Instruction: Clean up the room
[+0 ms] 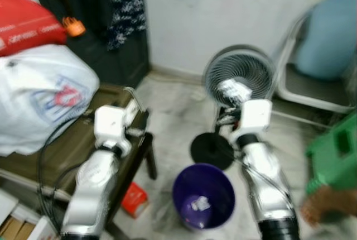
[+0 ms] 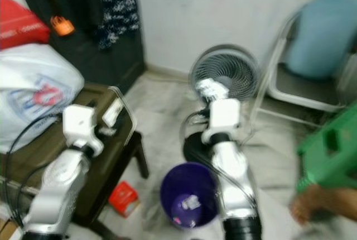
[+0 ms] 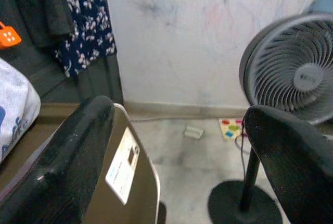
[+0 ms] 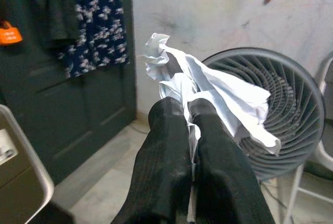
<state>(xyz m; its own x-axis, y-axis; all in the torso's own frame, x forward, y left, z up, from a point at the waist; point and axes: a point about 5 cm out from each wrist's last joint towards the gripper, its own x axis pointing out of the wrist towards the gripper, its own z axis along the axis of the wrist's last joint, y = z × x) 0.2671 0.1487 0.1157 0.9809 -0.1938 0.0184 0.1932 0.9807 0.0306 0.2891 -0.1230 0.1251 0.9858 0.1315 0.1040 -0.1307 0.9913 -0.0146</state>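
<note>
Crumpled paper [image 4: 208, 91] upright in right end effector [image 4: 188, 110]

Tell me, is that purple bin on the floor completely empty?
No, the purple bin already holds a small crumpled white scrap at its bottom, seen in the left eye view.

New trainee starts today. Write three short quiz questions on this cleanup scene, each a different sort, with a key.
1. True or false: the right gripper is shut on crumpled paper.
2. What already lies inside the purple bin on the floor?
A. a crumpled white scrap
B. a red box
C. a green stool
3. Fill in: the left gripper hangs with its fingers ____, over the edge of the dark table.

Key
1. True
2. A
3. open
</note>
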